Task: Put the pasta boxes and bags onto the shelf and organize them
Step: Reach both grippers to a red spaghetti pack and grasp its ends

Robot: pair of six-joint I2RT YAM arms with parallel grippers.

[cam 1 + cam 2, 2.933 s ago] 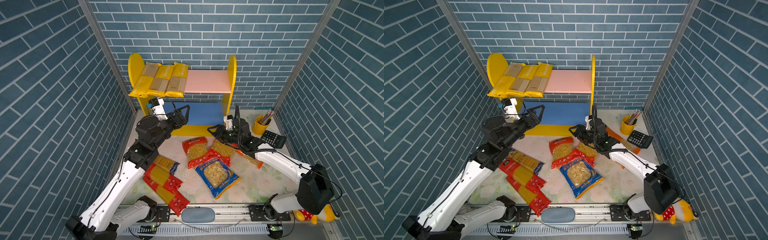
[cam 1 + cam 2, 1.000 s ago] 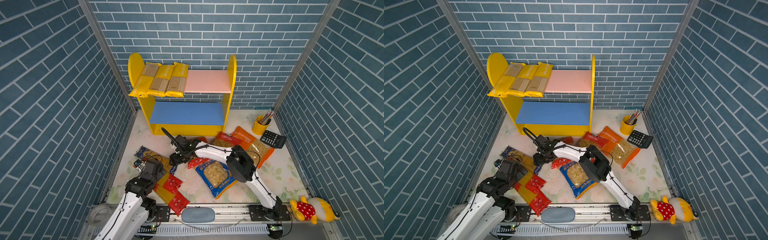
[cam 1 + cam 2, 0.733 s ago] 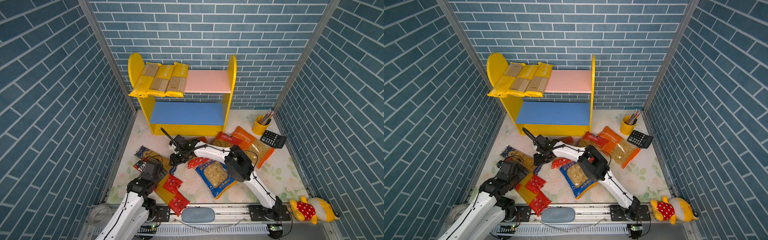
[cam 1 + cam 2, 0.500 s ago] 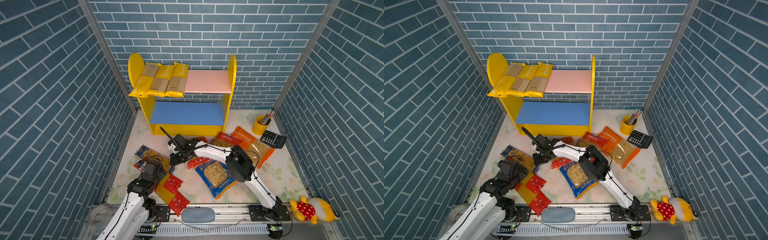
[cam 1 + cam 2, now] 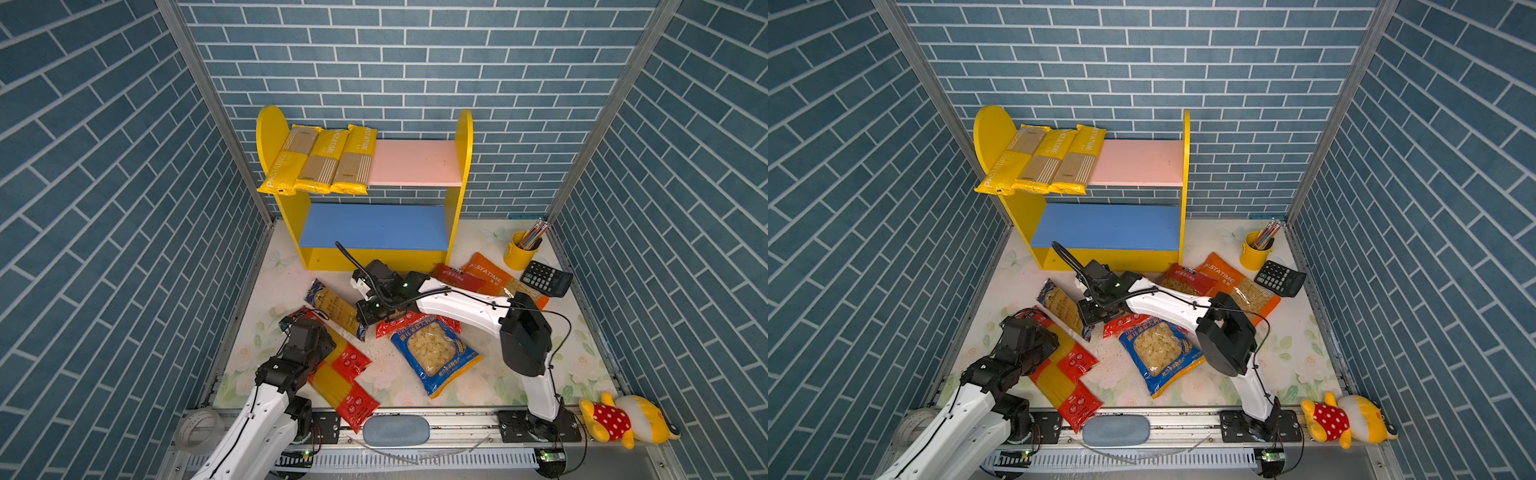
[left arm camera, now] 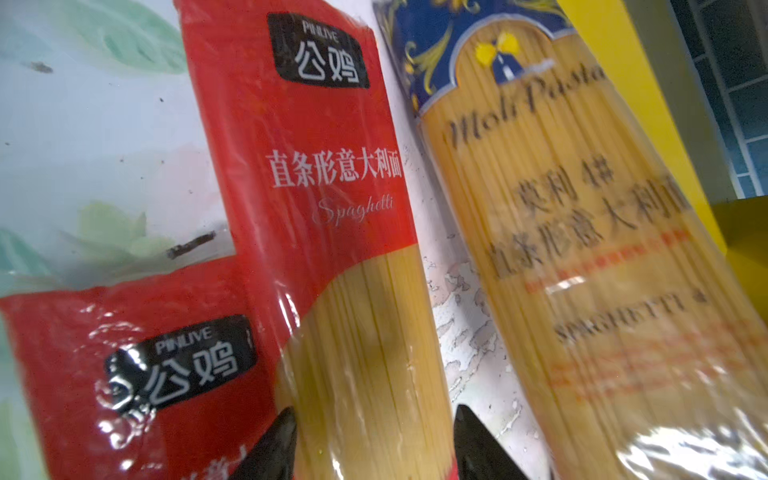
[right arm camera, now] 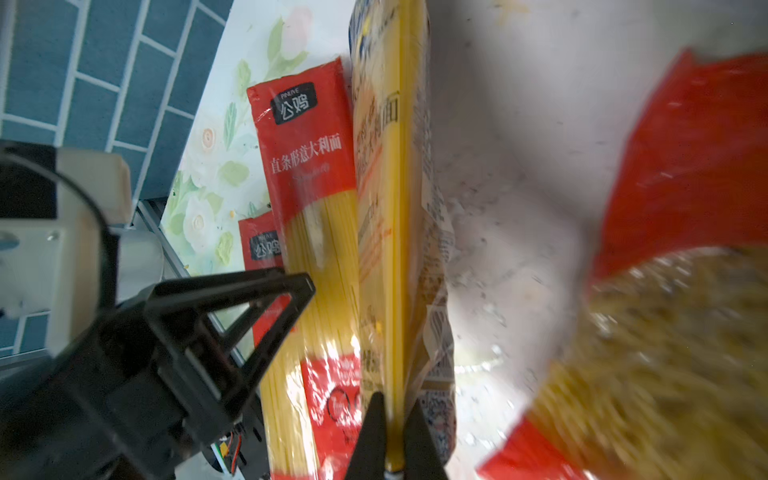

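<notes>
Floral table (image 5: 590, 316): the shelf (image 5: 464, 166) stands at the far side, with three yellow spaghetti packs (image 5: 320, 162) side by side on the left of its pink upper board (image 5: 415, 162), overhanging the near edge. On the table, near left, two red spaghetti packs (image 5: 351, 361); a dark-blue spaghetti pack (image 5: 332, 307) is in my right gripper. In the middle, a blue bag (image 5: 432, 353). Far right: orange bag (image 5: 484, 272), pencil cup (image 5: 517, 255), calculator (image 5: 544, 282).

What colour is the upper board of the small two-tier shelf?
Pink. The flat upper board of the yellow-sided two-tier shelf shows best in a top view.
</notes>
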